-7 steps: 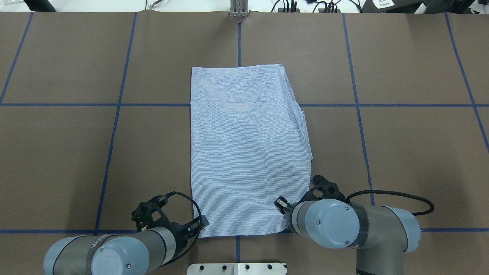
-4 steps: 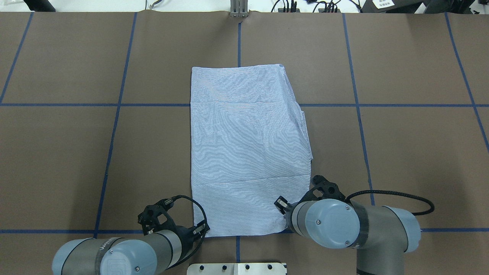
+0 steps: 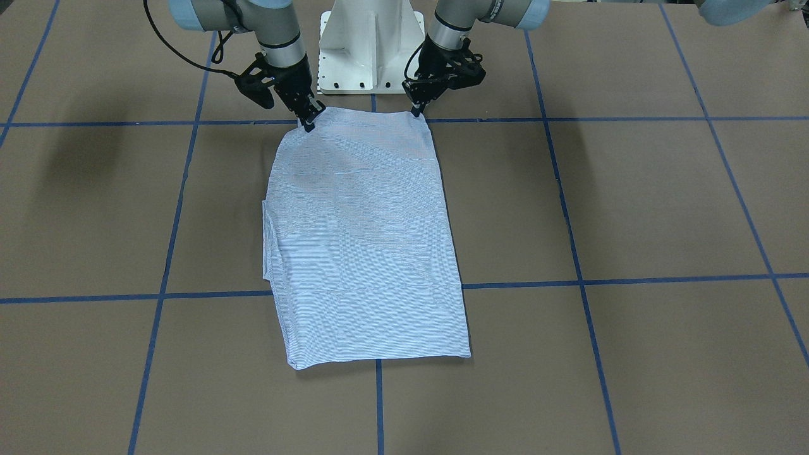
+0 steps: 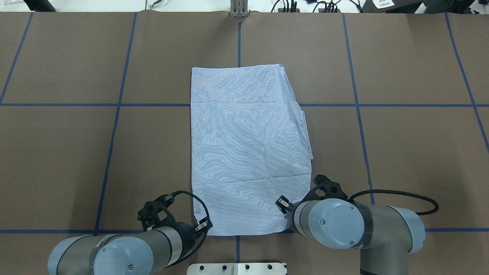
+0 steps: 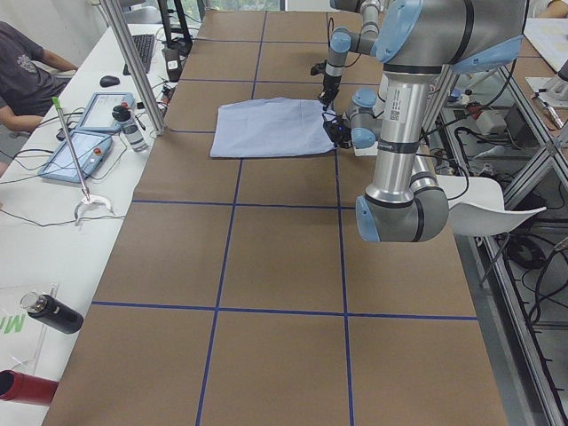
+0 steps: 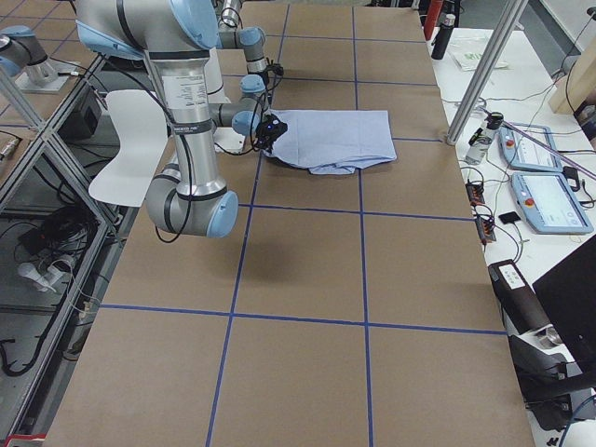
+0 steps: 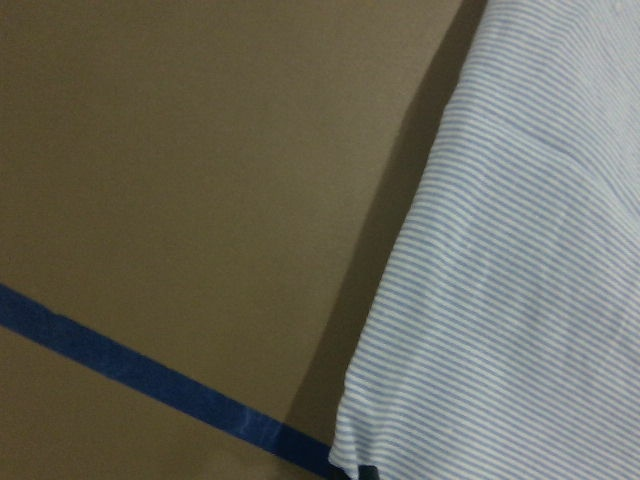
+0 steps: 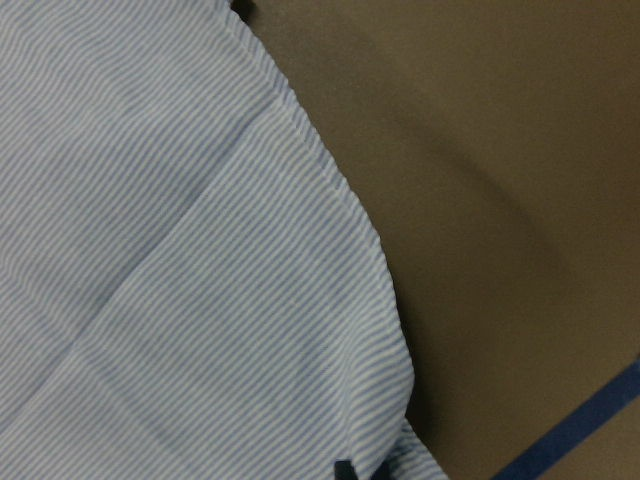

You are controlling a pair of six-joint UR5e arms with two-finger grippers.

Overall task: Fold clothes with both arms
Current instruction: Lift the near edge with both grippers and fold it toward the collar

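left gripper point(image 3: 416, 112): we find fingers narrow, pinched on near left corner of striped shirt point(image 4: 244, 152). shirt folded to tall rectangle, flat mid-table, long axis running away from robot, all cloth ahead of both grippers. right gripper point(image 3: 308, 121): narrow, nipping near right corner; neither arm nearer. we judge forward fold next. brown paper table point(image 4: 401, 152) flat, blue tape grid point(image 4: 57, 104), runs well past far hem.

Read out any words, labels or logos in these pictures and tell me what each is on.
Nothing can be read clearly.
Left arm, sticker and band lettering: too small and blurred to read.
Right arm, sticker: too small to read.
White label at the overhead view's top right: too small to read.
Shirt: no text shows.
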